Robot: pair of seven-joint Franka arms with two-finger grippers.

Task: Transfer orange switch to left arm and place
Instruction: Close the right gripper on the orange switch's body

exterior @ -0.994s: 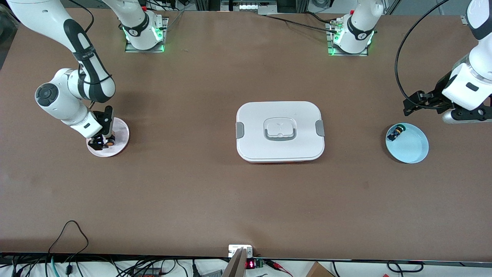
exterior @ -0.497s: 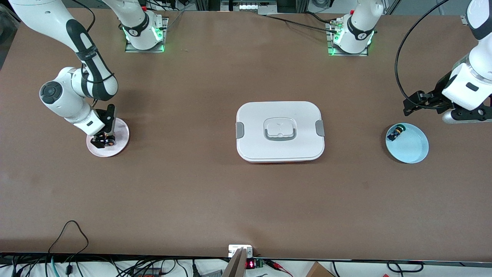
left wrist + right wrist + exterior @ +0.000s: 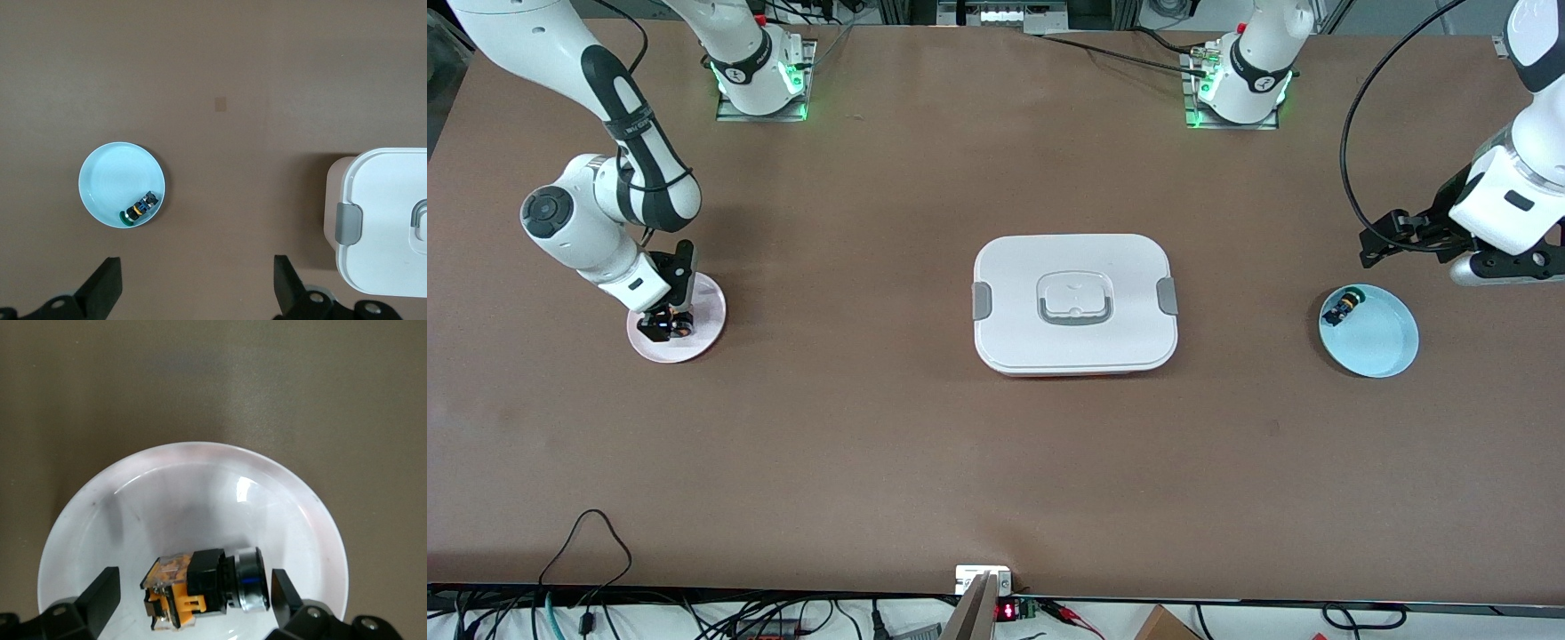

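Observation:
The orange switch (image 3: 203, 587), black with an orange base and a silver ring, lies on its side on a pale pink plate (image 3: 200, 493) toward the right arm's end of the table. My right gripper (image 3: 193, 600) is open and low over the plate, one finger on each side of the switch, with small gaps. In the front view the right gripper (image 3: 665, 324) covers most of the switch (image 3: 679, 329) on the plate (image 3: 698, 345). My left gripper (image 3: 197, 293) is open and empty over bare table near the blue plate, also seen in the front view (image 3: 1373, 247). The left arm waits.
The white lidded box (image 3: 1075, 304) stands mid-table between the two plates; it shows in the left wrist view (image 3: 387, 220). A light blue plate (image 3: 1385, 345) toward the left arm's end holds a black switch with a green tip (image 3: 1343, 308). Cables lie along the table's near edge.
My right gripper has barely moved and is still low over the pink plate around the orange switch. The left arm has not moved.

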